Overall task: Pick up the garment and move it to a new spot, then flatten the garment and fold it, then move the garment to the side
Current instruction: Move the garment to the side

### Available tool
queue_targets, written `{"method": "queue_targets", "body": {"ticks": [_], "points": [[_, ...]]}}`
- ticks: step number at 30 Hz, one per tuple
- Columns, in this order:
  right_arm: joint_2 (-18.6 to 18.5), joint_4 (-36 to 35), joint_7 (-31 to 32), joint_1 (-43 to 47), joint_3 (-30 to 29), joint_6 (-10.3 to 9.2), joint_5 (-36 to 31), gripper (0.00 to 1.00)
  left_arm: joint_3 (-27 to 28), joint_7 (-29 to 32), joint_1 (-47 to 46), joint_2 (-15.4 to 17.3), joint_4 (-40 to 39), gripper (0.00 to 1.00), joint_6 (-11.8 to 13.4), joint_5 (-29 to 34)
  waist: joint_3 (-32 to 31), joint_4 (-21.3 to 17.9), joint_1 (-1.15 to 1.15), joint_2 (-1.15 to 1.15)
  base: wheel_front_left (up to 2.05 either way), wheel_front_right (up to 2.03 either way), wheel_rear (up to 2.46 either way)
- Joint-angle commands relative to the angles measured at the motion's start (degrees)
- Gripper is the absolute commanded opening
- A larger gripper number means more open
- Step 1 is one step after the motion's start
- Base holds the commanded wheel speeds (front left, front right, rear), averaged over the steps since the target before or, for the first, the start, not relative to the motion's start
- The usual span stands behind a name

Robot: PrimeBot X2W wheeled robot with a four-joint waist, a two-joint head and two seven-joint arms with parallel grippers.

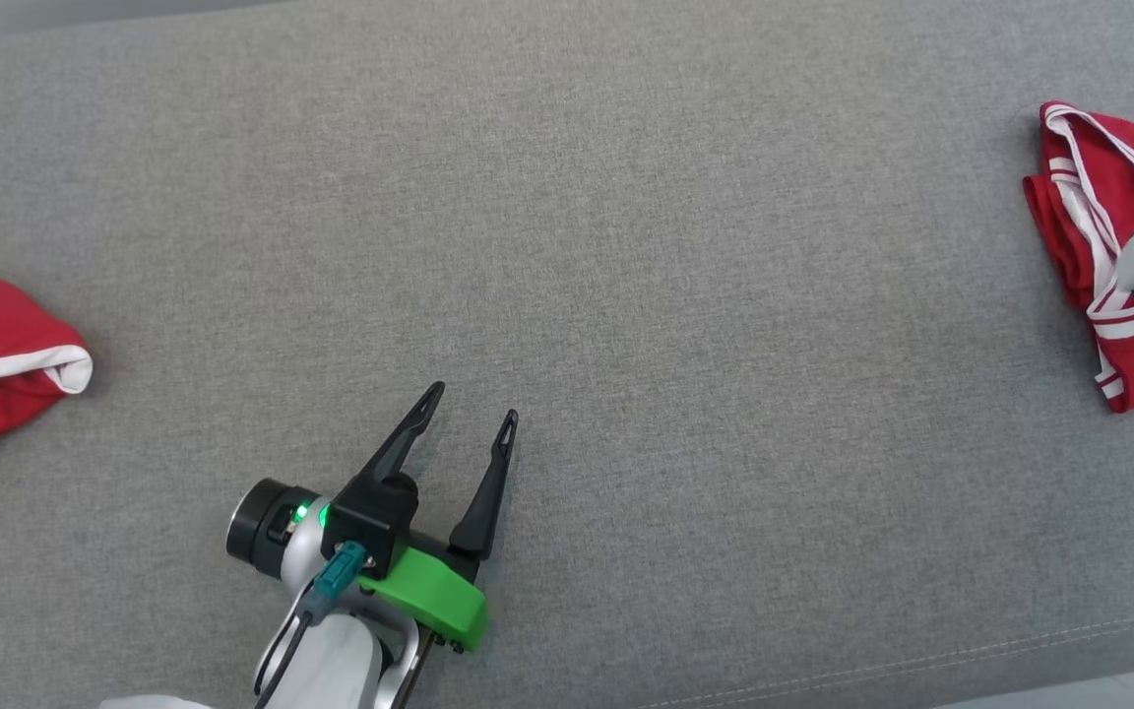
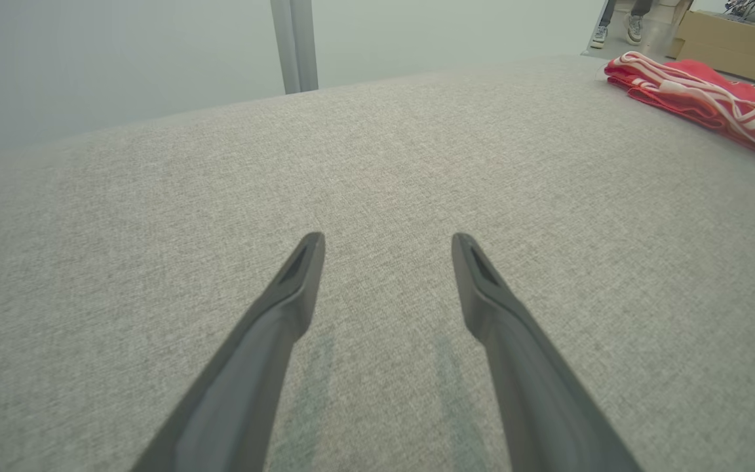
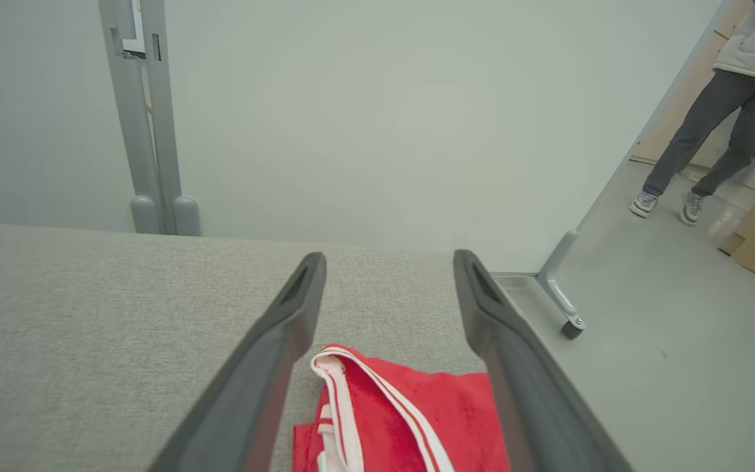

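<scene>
Over at the right edge of the grey padded surface (image 1: 626,246), the folded red garment (image 1: 1084,246) lies with the right gripper (image 3: 387,262) just above it, fingers spread wide and gripping nothing. I'd judge this the set-down: best to lift straight up, so neither finger snags the white-striped trim and drags the fold open. The left gripper (image 1: 472,404) hangs wide too, over bare fabric.
</scene>
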Motion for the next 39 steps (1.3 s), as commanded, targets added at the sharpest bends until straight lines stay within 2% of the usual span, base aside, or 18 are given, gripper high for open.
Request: {"method": "queue_targets", "body": {"ticks": [1,7,13,17,24,29,39], "points": [[0.68,-0.98,0.01,2.28,1.64,-0.11,1.28,1.00,0.38,0.05,1.24,-0.27,0.14,1.00,-0.11,-0.35,-3.71,0.98,0.00,0.00,0.00,0.00,0.00],[3.46,-5.51,0.01,9.32,10.95,-0.12,7.95,1.00,1.69,0.05,4.36,-0.76,0.44,1.00,0.15,-1.36,-9.10,2.62,0.00,0.00,0.00,0.00,0.00],[5.14,-8.75,0.01,16.08,16.59,-0.11,12.13,1.00,3.71,0.05,7.32,-1.05,0.91,1.00,0.99,-2.12,-13.07,4.12,0.00,0.00,0.00,0.00,0.00],[7.67,-10.40,0.01,21.21,17.28,-0.11,14.14,1.00,5.65,0.06,9.41,-1.15,1.38,1.00,1.92,-2.79,-15.43,4.91,0.00,0.00,0.00,0.00,0.00],[11.16,-12.52,0.01,28.81,19.25,-0.11,12.67,1.00,8.45,0.05,12.30,-1.19,1.99,1.00,2.50,-2.69,-18.33,5.91,0.00,0.00,0.00,0.00,0.00],[12.85,-13.65,0.01,32.17,17.62,-0.11,13.31,1.00,11.02,0.06,13.86,-1.20,2.68,1.00,3.26,-2.53,-19.48,6.42,0.00,0.00,0.00,0.00,0.00],[14.97,-15.92,0.01,36.95,14.31,-0.11,10.49,1.00,15.30,0.06,16.29,-1.17,3.69,1.00,5.03,-2.57,-21.76,6.13,0.00,0.00,0.00,0.00,0.00]]}}
